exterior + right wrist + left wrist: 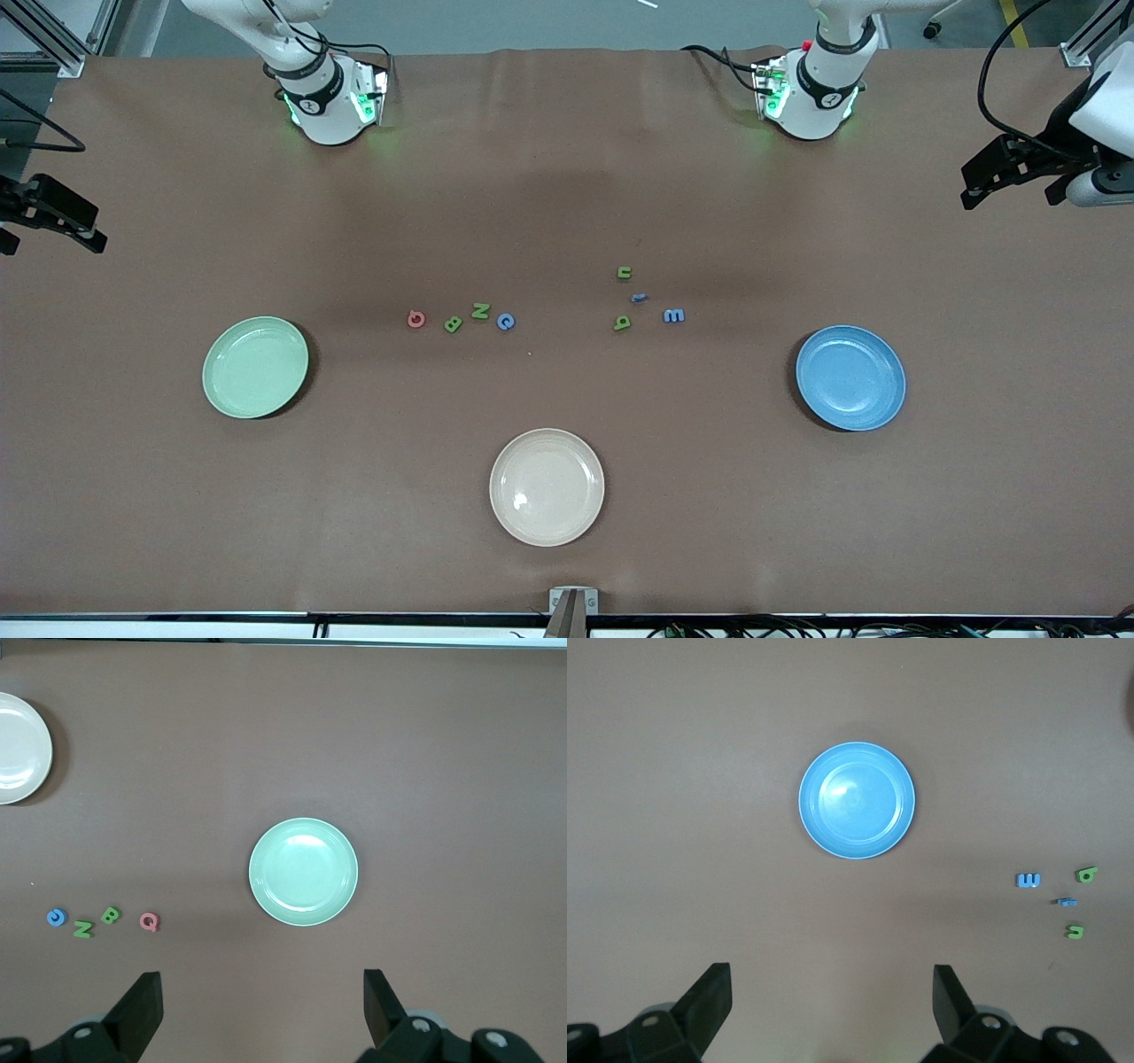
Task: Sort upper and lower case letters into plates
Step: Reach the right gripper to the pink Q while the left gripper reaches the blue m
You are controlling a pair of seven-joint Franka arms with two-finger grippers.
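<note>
a brown cloth-covered table (pixel 567 159) holds a round pale green plastic plate (pixel 255 367), a matching blue plate (pixel 850 377) and a cream plate (pixel 547 486). tiny flat toy letters (pixel 479 310) lie between the green and blue plates. left gripper (pixel 833 997) and right gripper (pixel 263 1001) hover spread wide, empty.

- Left gripper (pixel 833 1005): raised high at the left arm's end of the table, pointing straight down; its two black fingers (pixel 709 997) spread wide, nothing between them
- Right gripper (pixel 263 1010): raised at the right arm's end, also pointing down; fingers (pixel 142 1001) parted wide, holding nothing
</note>
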